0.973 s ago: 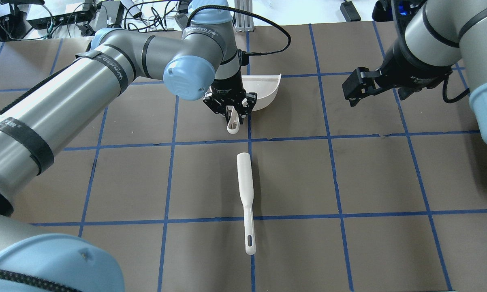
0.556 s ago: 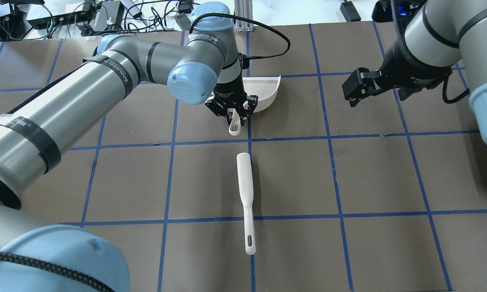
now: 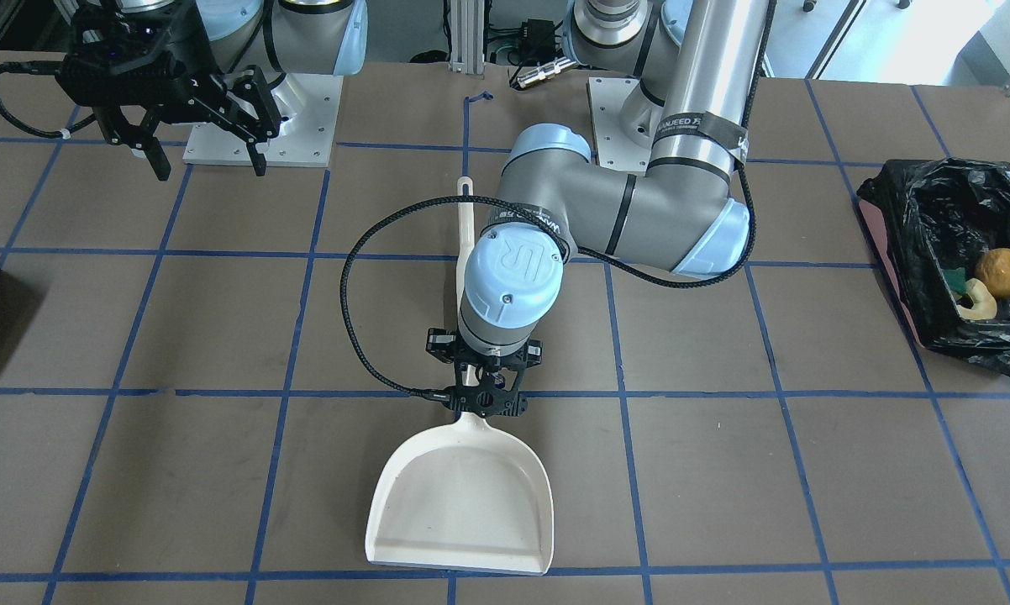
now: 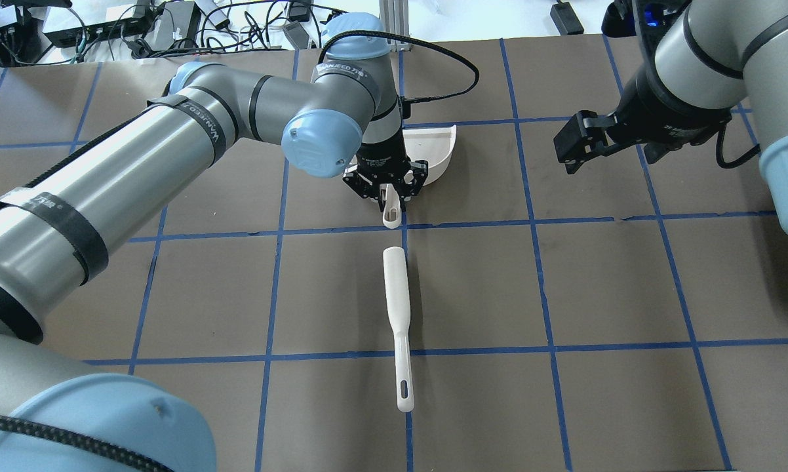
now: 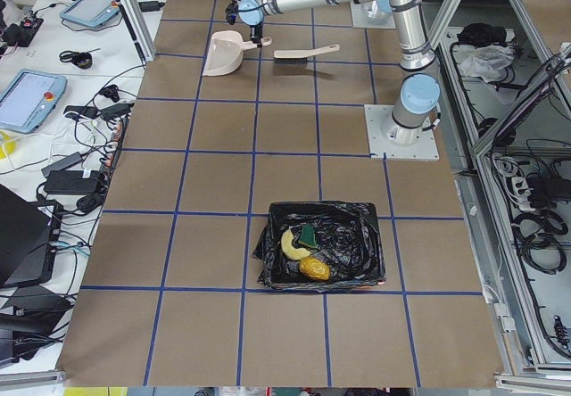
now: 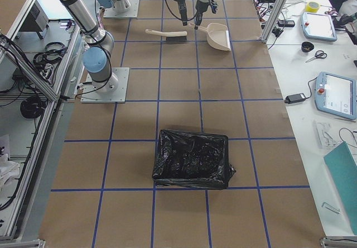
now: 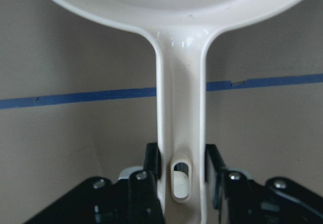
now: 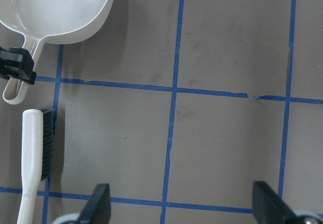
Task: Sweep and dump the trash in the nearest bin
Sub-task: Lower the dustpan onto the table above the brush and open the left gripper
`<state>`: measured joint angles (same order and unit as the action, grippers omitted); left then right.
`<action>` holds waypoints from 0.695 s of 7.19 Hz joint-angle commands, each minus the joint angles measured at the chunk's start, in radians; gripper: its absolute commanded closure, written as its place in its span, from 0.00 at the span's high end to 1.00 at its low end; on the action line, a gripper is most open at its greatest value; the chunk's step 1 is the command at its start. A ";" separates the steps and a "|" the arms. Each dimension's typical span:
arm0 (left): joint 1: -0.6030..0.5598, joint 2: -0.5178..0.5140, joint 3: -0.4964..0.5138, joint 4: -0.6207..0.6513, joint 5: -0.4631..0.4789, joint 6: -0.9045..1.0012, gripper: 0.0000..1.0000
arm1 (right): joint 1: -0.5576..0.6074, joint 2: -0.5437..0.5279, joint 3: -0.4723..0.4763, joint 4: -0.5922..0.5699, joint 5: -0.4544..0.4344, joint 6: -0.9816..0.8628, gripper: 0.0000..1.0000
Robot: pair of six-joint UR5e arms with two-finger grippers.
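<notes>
Seemingly parking it, the left gripper [image 4: 387, 195] clenched the empty dustpan [image 3: 463, 496] by its handle; trash [image 3: 1000, 270] lay in the three-o'clock bin [image 3: 915, 242]; right gripper [image 3: 211, 168] gaped.

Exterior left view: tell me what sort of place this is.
Most likely a robotics lab or test cell: a grey-and-blue robot arm bolted to a brown table gridded with blue tape, tablet-like teach pendants and tangled black cables on the white side bench.
</notes>
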<state>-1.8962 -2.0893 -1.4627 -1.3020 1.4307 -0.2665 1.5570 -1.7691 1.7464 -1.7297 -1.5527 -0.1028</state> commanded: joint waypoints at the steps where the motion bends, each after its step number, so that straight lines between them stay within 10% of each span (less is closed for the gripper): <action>1: -0.004 0.015 -0.017 -0.005 -0.007 -0.020 1.00 | 0.002 -0.001 -0.001 0.001 0.002 0.000 1.00; 5: 0.047 0.116 -0.004 -0.011 0.032 0.019 1.00 | 0.002 -0.001 0.001 0.004 0.000 -0.035 1.00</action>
<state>-1.8801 -2.0126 -1.4702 -1.3116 1.4176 -0.2770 1.5585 -1.7703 1.7471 -1.7262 -1.5523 -0.1296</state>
